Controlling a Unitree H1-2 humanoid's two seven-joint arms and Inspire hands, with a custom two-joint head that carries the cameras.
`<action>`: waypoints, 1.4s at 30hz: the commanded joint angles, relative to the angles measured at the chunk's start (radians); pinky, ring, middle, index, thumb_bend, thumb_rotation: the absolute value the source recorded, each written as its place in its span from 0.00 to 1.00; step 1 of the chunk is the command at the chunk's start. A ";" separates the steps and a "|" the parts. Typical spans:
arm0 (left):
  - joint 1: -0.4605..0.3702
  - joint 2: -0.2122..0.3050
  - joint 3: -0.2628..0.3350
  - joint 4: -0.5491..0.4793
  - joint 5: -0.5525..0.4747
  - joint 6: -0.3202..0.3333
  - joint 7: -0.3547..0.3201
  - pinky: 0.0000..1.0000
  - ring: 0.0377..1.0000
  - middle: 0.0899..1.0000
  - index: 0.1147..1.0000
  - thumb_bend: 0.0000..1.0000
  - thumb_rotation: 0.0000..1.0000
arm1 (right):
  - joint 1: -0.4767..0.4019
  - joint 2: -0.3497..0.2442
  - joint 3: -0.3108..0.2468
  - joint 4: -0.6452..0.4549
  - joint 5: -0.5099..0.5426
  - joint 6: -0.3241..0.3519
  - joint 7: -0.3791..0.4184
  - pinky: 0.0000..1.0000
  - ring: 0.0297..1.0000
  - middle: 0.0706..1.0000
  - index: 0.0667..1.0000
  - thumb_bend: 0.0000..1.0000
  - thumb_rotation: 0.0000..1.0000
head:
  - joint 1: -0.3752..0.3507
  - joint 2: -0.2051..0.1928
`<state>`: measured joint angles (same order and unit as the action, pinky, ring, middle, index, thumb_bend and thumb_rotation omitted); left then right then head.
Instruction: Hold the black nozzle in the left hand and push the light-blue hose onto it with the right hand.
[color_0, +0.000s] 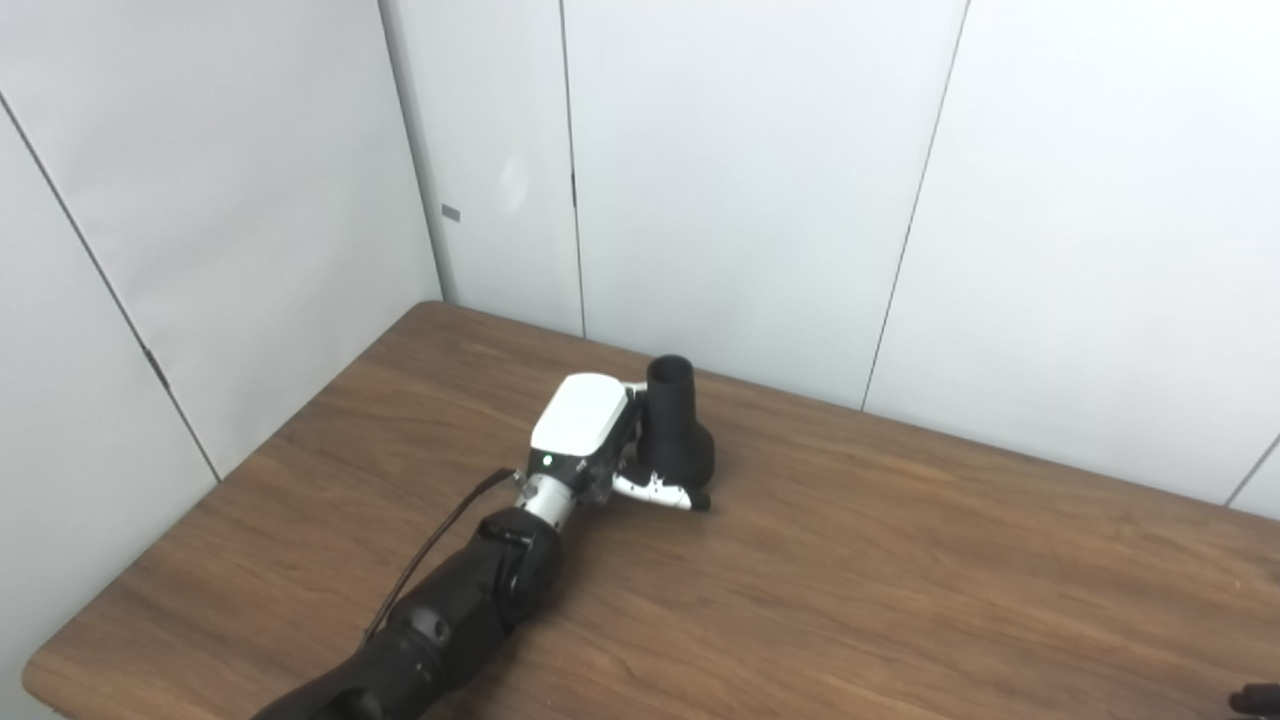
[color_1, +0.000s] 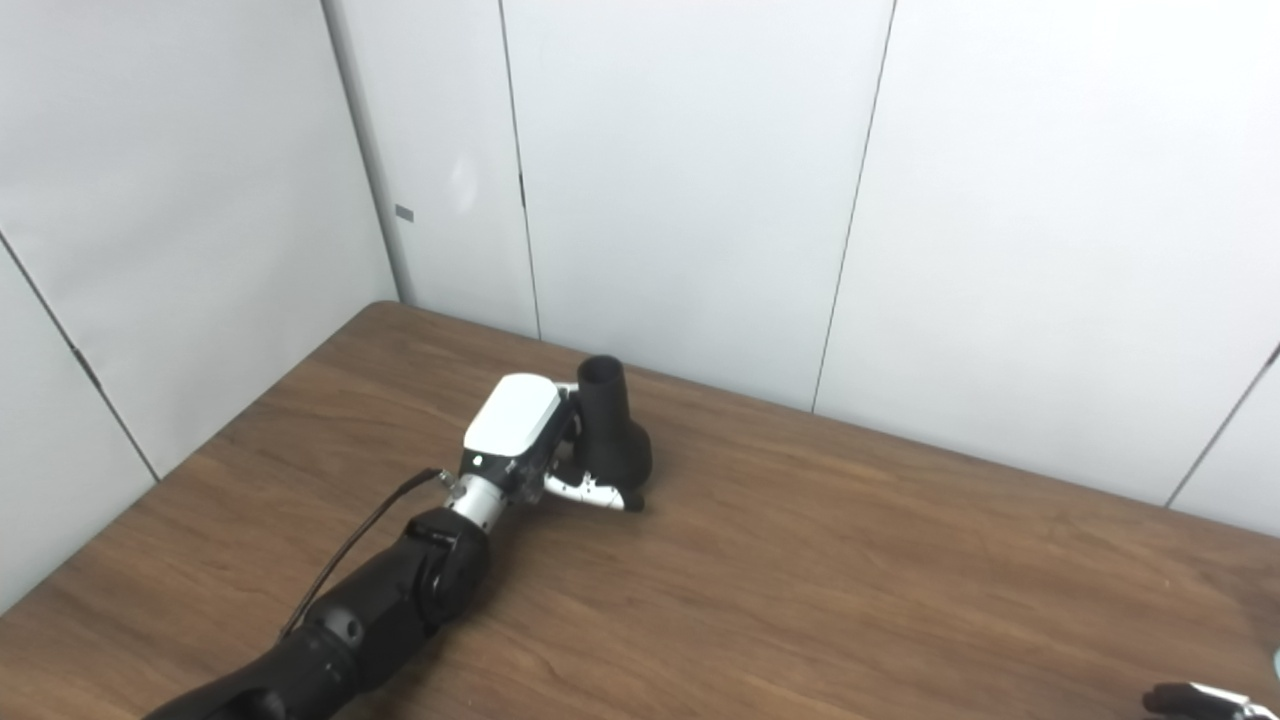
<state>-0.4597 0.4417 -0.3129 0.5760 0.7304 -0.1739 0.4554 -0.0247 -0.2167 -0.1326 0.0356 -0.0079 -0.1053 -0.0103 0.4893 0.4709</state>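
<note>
Your left hand (color_0: 600, 440) is wrapped around the black funnel-shaped plastic nozzle (color_0: 677, 425), which stands upright on the brown wooden table (color_0: 900, 580), its open narrow mouth up and nothing visible inside. Far right of the nozzle, your right hand (color_1: 1200, 700) barely shows at the frame edge; you cannot tell its grip.

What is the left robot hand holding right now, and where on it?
The left robot hand wraps the black nozzle around its wide lower body; the nozzle stands upright on the table.
</note>
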 joint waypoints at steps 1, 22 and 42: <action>0.062 -0.030 -0.006 0.016 -0.020 -0.021 0.004 0.37 0.41 0.44 0.43 0.50 0.00 | 0.004 -0.014 -0.007 -0.016 -0.010 0.010 -0.001 0.40 0.53 0.55 0.51 0.78 0.68 | 0.001 0.003; 0.132 -0.028 0.017 -0.143 -0.012 -0.101 -0.088 0.23 0.33 0.42 0.47 0.49 0.00 | 0.025 0.026 0.023 -0.074 -0.046 0.014 -0.025 0.43 0.54 0.56 0.54 0.54 0.58 | -0.159 0.046; 0.224 -0.036 -0.003 -0.431 0.020 -0.126 -0.280 0.08 0.09 0.42 0.41 0.52 0.00 | 0.040 0.094 0.047 -0.281 -0.115 0.129 -0.044 0.54 0.61 0.61 0.61 0.28 0.10 | -0.504 0.098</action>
<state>-0.2326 0.4142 -0.2984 0.1712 0.7429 -0.2598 0.1859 0.0352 -0.1130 -0.0710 -0.2016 -0.1231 0.0361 -0.0421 -0.0137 0.5676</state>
